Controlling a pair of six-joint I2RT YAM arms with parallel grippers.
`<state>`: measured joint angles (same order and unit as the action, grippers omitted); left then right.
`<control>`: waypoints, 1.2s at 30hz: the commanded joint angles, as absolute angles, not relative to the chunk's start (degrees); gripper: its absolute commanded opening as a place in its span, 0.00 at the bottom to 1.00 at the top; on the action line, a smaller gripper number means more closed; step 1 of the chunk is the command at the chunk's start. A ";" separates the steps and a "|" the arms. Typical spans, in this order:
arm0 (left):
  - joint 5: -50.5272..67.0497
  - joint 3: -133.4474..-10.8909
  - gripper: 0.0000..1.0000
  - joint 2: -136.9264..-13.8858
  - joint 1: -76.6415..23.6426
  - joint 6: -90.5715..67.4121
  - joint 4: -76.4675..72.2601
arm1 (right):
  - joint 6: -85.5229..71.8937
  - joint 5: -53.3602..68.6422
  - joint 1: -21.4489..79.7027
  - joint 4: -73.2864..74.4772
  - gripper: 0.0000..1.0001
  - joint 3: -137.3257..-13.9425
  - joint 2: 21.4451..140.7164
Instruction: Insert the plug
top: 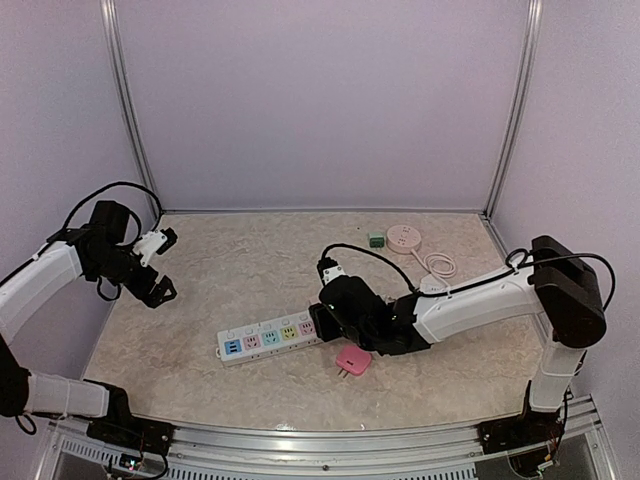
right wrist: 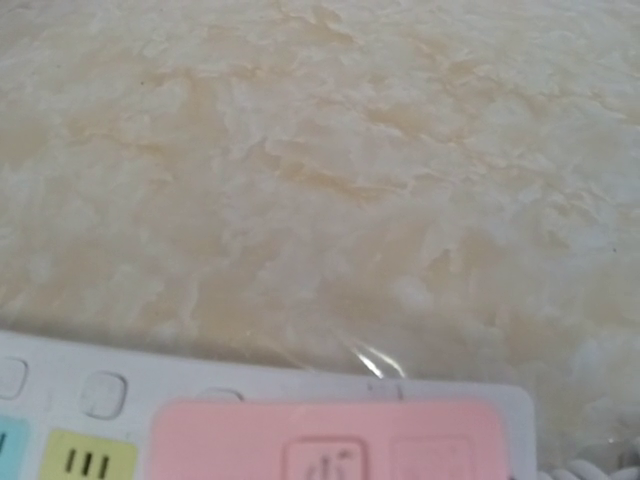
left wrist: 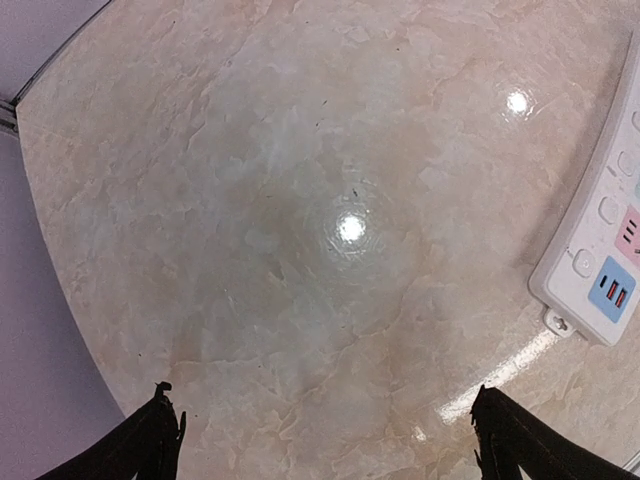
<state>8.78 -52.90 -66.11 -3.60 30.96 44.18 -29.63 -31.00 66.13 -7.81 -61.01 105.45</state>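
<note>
Top external: right gripper (top: 320, 322) sits at the power strip (top: 262, 342), holding a pink plug block on its right end; left gripper (top: 166, 265) jaws spread; other pink plug (top: 352, 360) loose.

The pink plug (top: 352, 361), small and squarish, lies loose on the table (top: 200, 280) at lower centre of the top view, in no socket. Just up-left of it lies the white power strip (top: 262, 340), flat and slanted, its socket panels blue, pink, teal, yellow and pink, its right end hidden.
</note>
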 commanded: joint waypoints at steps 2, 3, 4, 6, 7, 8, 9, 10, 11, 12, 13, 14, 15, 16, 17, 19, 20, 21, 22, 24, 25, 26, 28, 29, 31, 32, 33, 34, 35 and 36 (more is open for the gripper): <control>9.47 -52.30 0.99 -65.68 -3.16 31.00 43.71 | -29.66 -31.97 66.67 -8.93 0.00 -61.32 107.56; 9.49 -52.30 0.99 -65.66 -3.16 31.02 43.72 | -29.62 -32.13 66.63 -8.98 0.00 -61.22 107.62; 9.56 -52.30 0.99 -65.65 -3.16 31.01 43.74 | -29.55 -32.42 66.62 -9.08 0.00 -60.99 107.70; 9.57 -52.34 0.99 -65.59 -3.16 31.05 43.69 | -29.62 -32.64 66.47 -9.07 0.00 -60.70 108.03; 9.58 -52.26 0.99 -65.57 -3.16 31.06 43.68 | -29.62 -32.49 66.45 -9.15 0.00 -60.57 108.23; 9.58 -52.22 0.99 -65.57 -3.16 31.11 43.63 | -29.86 -32.33 66.37 -8.96 0.00 -60.56 108.53; 9.56 -52.23 0.99 -65.57 -3.16 31.08 43.63 | -29.96 -32.18 66.37 -8.90 0.00 -60.62 108.81; 9.54 -52.21 0.99 -65.57 -3.16 31.11 43.66 | -30.09 -32.03 66.36 -8.77 0.00 -60.65 109.03; 9.52 -52.21 0.99 -65.57 -3.16 31.11 43.65 | -30.35 -31.89 66.40 -8.78 0.00 -60.58 109.25; 9.53 -52.21 0.99 -65.50 -3.16 31.07 43.68 | -30.40 -31.66 66.36 -8.74 0.00 -60.52 109.44; 9.50 -52.25 0.99 -65.48 -3.16 31.11 43.68 | -30.45 -31.50 66.38 -8.45 0.00 -60.57 109.69; 9.46 -52.26 0.99 -65.48 -3.16 31.07 43.73 | -30.61 -31.43 66.39 -7.92 0.00 -60.68 109.83; 9.49 -52.28 0.99 -65.48 -3.16 31.05 43.73 | -30.71 -31.39 66.37 -7.34 0.00 -60.81 110.01; 9.50 -52.29 0.99 -65.48 -3.16 31.09 43.76 | -30.84 -31.42 66.38 -6.49 0.00 -60.90 109.99; 9.50 -52.29 0.99 -65.48 -3.16 31.11 43.71 | -30.97 -31.61 66.36 -5.55 0.00 -60.88 109.80; 9.49 -52.32 0.99 -65.48 -3.16 31.11 43.68 | -31.72 -32.34 66.39 -3.79 0.00 -60.54 108.89; 9.56 -52.30 0.99 -65.48 -3.16 31.11 43.68 | -32.18 -32.56 66.36 -3.18 0.00 -60.28 108.29; 9.56 -52.30 0.99 -65.52 -3.16 31.07 43.71 | -32.39 -32.74 66.45 -2.57 0.00 -60.09 107.80; 9.57 -52.36 0.99 -65.56 -3.16 31.09 43.71 | -32.50 -32.86 66.52 -2.10 0.00 -60.06 107.35; 9.53 -52.31 0.99 -65.57 -3.16 31.09 43.76 | -32.59 -33.12 66.63 -1.24 0.00 -60.07 106.79; 9.57 -52.30 0.99 -65.57 -3.16 31.09 43.71 | -32.73 -33.33 66.71 -0.97 0.00 -60.03 106.72; 9.58 -52.34 0.99 -65.57 -3.16 31.15 43.73 | -32.84 -33.52 66.75 -0.78 0.00 -60.03 106.63; 9.63 -52.30 0.99 -65.57 -3.16 31.14 43.78 | -32.87 -33.76 66.80 -0.39 0.00 -60.43 106.76; 9.69 -52.32 0.99 -65.57 -3.16 31.14 43.77 | -32.79 -34.17 66.85 -0.14 0.00 -60.90 106.87; 9.82 -52.31 0.99 -65.57 -3.16 31.19 43.82 | -32.30 -34.81 66.96 1.31 0.00 -61.64 107.01; 9.88 -52.30 0.99 -65.57 -3.16 31.20 43.84 | -32.02 -34.96 66.98 1.12 0.00 -61.70 107.11; 9.97 -52.30 0.99 -65.57 -3.16 31.24 43.80 | -31.53 -35.12 66.97 0.87 0.00 -61.76 107.37; 9.93 -52.29 0.99 -65.57 -3.16 31.14 43.92 | -31.12 -35.16 66.97 0.61 0.00 -61.86 107.75; 9.93 -52.29 0.99 -65.45 -3.16 31.27 43.93 | -30.71 -35.17 66.97 0.42 0.00 -61.98 108.12; 9.95 -52.36 0.99 -65.40 -3.16 31.29 43.99 | -30.60 -35.30 66.98 0.84 0.00 -62.25 108.59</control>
<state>8.84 -52.86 -66.08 -3.60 30.96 44.18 -32.16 -33.89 66.43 -6.46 -62.13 106.61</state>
